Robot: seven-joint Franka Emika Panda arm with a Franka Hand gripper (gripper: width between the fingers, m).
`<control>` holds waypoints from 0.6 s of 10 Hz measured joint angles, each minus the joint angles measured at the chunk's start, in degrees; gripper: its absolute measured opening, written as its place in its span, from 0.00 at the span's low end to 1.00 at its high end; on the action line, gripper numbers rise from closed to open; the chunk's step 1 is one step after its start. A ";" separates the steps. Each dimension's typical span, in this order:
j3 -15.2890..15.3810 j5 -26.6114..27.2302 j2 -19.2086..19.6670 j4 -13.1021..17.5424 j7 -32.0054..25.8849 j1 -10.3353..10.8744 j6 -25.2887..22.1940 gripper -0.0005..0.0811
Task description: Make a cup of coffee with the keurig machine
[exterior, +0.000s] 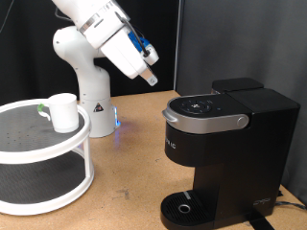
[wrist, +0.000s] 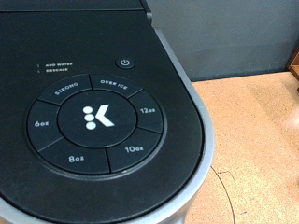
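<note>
The black keurig machine stands at the exterior view's right with its lid down, its silver-grey handle band in front and its round drip tray bare. The white cup stands on the top tier of a round rack at the exterior view's left. My gripper hangs in the air above and to the left of the machine's lid, touching nothing. The wrist view looks down on the machine's button panel, with the K button, size buttons and power button; no fingers show there.
The white two-tier round rack fills the exterior view's lower left. The robot base stands behind it on the wooden table. A black curtain closes off the back.
</note>
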 joint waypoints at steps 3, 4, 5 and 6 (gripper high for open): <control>0.26 0.17 -0.45 -1.31 4.55 -0.36 2.86 0.01; 0.43 0.18 -1.82 -2.90 8.78 -1.10 4.68 0.01; 0.75 -0.47 -3.70 -4.70 12.79 -2.39 6.06 0.01; 0.85 -2.00 -5.60 -6.21 15.17 -3.70 6.12 0.01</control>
